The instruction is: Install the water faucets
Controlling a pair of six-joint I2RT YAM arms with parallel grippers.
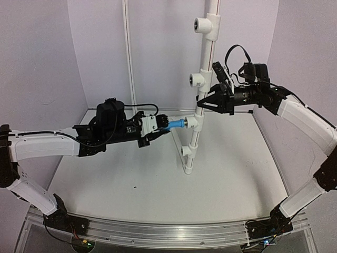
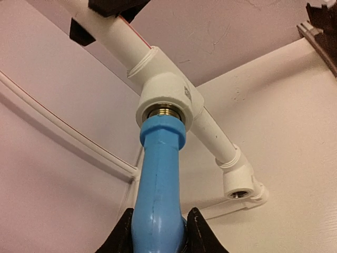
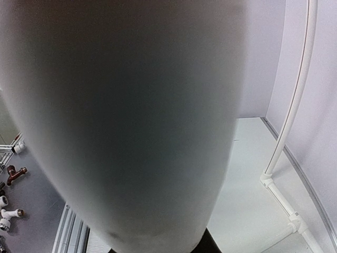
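Left pincer (image 1: 161,125) clamped on blue faucet (image 2: 158,179), which juts straight ahead of its fingertips, threaded end in the tee fitting (image 2: 168,100) mouth. Probably light, stiff, slick plastic, so best held on the thick body behind the hex collar. Bright blue, metal thread partly showing. Right pincer (image 1: 202,101) closed around upright pipe (image 1: 204,58), that tee just below it.
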